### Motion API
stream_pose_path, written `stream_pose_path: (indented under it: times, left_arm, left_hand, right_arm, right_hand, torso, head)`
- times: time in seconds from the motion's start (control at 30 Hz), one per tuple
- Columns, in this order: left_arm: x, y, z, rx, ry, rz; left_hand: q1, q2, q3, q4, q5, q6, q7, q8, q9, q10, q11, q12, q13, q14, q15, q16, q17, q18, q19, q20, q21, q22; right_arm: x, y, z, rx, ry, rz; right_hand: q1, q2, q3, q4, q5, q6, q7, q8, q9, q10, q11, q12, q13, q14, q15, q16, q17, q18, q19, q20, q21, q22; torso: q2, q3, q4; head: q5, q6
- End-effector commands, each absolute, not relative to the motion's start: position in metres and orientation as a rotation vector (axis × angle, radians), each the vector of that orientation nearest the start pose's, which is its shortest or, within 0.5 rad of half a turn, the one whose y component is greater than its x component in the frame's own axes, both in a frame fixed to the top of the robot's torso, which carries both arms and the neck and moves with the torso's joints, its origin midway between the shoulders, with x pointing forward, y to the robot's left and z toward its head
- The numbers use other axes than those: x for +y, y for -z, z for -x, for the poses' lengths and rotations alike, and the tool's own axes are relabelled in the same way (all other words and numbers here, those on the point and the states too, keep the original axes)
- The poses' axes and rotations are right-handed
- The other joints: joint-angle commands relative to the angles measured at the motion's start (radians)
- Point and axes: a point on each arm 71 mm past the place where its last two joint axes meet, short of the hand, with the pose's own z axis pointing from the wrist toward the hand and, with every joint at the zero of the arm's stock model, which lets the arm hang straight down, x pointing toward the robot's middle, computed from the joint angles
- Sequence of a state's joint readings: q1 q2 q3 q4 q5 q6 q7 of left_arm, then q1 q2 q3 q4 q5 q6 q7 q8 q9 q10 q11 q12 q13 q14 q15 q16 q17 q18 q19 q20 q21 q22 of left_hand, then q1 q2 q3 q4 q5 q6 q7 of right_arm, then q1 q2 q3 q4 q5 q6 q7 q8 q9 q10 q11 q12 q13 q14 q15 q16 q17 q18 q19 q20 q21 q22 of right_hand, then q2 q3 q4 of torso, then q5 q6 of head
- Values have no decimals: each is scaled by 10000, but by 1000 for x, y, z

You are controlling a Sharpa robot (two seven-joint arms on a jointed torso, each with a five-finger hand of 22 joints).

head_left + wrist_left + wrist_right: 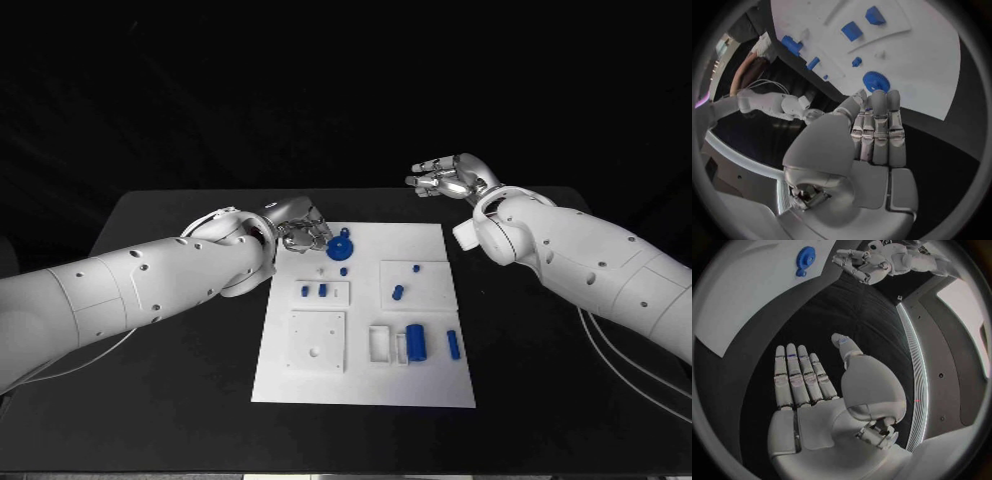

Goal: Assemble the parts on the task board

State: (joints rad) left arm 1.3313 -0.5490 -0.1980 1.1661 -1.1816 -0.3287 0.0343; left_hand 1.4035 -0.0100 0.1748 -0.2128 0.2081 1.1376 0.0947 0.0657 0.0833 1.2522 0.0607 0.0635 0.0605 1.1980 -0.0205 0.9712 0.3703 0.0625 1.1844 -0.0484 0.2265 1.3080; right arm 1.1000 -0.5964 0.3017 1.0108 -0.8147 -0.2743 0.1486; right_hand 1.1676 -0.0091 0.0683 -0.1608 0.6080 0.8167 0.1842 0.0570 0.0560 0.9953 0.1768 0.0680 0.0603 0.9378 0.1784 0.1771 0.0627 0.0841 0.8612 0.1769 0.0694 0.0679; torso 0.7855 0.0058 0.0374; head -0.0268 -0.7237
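The white task board (389,385) lies in the middle of the black table. A blue gear (340,248) sits near its far left corner. My left hand (299,232) hovers just left of the gear; in the left wrist view its fingers (879,125) are stretched out side by side, tips close to the gear (876,80), holding nothing. My right hand (450,178) is raised beyond the board's far right corner, half open and fingers side by side, empty. Several small blue parts, among them a peg (398,292) and a thick cylinder (415,340), stand on the board.
Raised white blocks (317,340) with holes and a slotted holder (382,343) sit on the board's near half. Bare black table (173,400) runs along both sides of the board. Cables (620,370) hang by my right arm.
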Motion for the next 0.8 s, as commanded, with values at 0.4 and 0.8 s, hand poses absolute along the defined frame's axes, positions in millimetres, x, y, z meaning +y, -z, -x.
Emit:
stream_pose_path:
  times: [0.4,0.8]
  left_arm:
    - [124,202,-536,15938,7296,-4707]
    - [114,213,-537,16221,6867,-5244]
  left_hand:
    - [-277,-496,92,156,-238,-459,-41,-42,-176,-1303,311,-57,-17,111,153,-82,40,281,-18,233,-26,159]
    - [218,-877,-396,1088,-832,-1157,-116,-46,-209,-1879,352,-57,-11,166,141,-45,-5,230,290,259,-549,26]
  right_arm:
    - [-241,166,-583,14471,-10392,-6396]
    - [-237,166,-582,14486,-10475,-6368]
  right_hand:
    - [-67,41,31,-38,-28,-35,-28,-25,-14,-64,-20,-28,-16,-68,-2,14,-13,-65,-68,-3,20,-11]
    - [-67,41,31,-38,-28,-35,-28,-25,-14,-64,-20,-28,-16,-68,-2,14,-13,-65,-68,-3,20,-11]
  torso:
    - [-1,4,2]
    - [4,12,-15]
  head:
    - [-54,77]
    - [-101,112]
